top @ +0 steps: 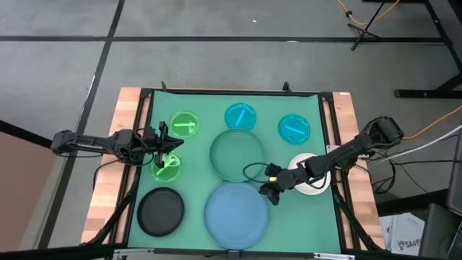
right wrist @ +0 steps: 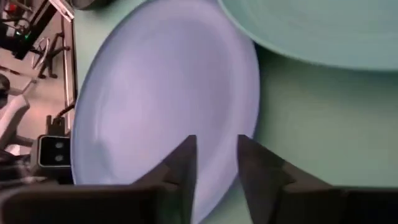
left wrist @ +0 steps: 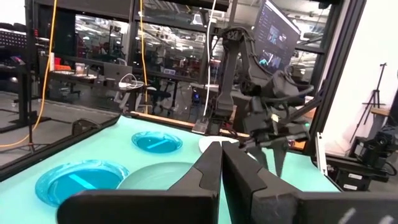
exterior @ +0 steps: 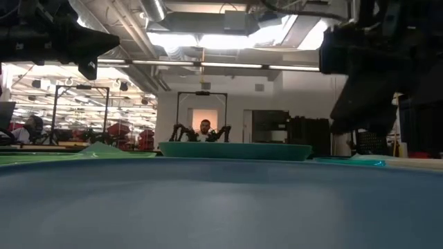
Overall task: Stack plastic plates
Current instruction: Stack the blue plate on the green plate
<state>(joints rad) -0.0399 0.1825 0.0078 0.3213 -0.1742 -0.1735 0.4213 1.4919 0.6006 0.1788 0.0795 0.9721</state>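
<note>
The right arm [top: 339, 155] hides part of the white plate [top: 312, 188].

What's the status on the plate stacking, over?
Right gripper open over blue plate rim. Left gripper shut, empty, between the green plates. Nothing stacked yet.

Left arm comes in from the left side, stretched out flat, and its left gripper [top: 167, 149] has the two fingers [left wrist: 210, 169] pressed together. Right arm reaches in diagonally from the right, elbow bent, with the right gripper [top: 270, 189] pointing down, fingers [right wrist: 184, 160] slightly parted.
</note>
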